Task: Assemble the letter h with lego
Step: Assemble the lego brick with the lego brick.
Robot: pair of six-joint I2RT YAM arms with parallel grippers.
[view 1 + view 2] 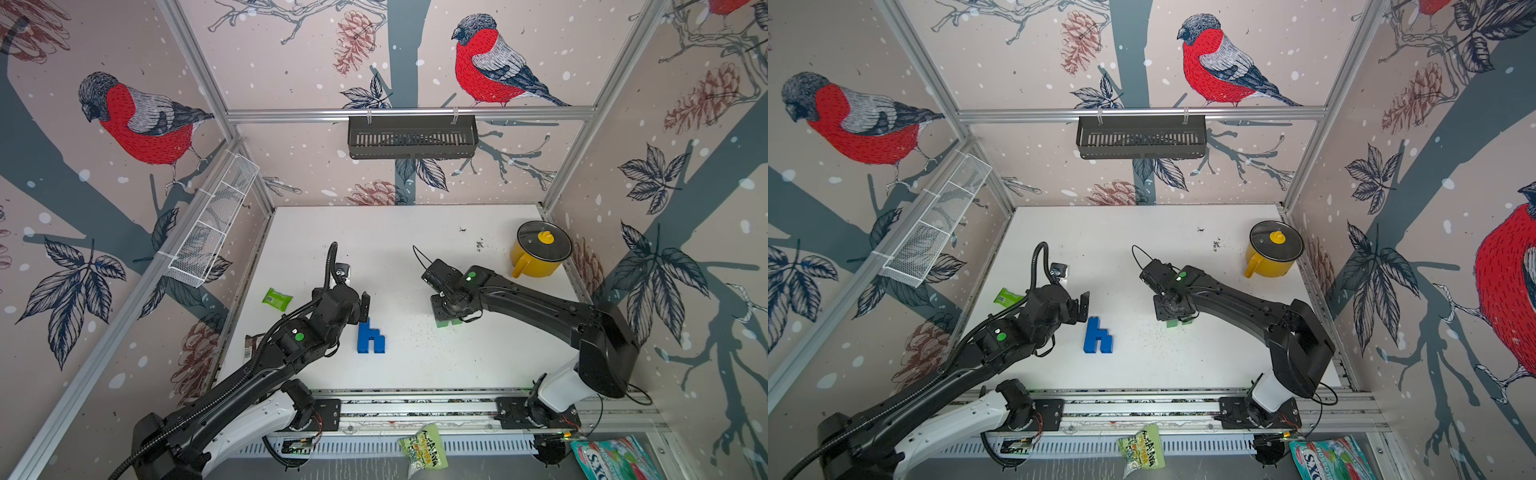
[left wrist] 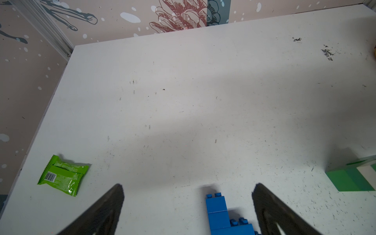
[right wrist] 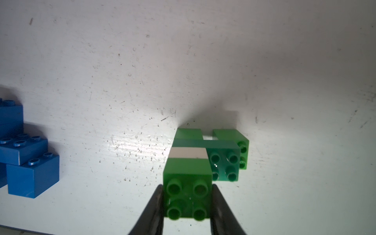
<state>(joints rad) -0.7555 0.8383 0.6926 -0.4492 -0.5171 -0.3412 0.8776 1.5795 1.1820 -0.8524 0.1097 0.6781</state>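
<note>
Two pincers: the right pincer (image 3: 188, 188) clamps the end green brick (image 3: 187, 173) of the green-and-white lego build (image 3: 223, 160), one finger on each side. The left pincer (image 2: 188, 186) gapes wide, with the blue lego h (image 2: 216, 205) between its spread fingers, untouched.

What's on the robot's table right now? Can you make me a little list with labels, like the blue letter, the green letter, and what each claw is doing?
blue lego h: lying flat on the table, looks finished
green-and-white lego h: lying on the table under the right arm
right gripper: fingers against both sides of the end green brick
left gripper: open, near the blue h's tall end, holding nothing
other things: green packet, yellow pot
</note>
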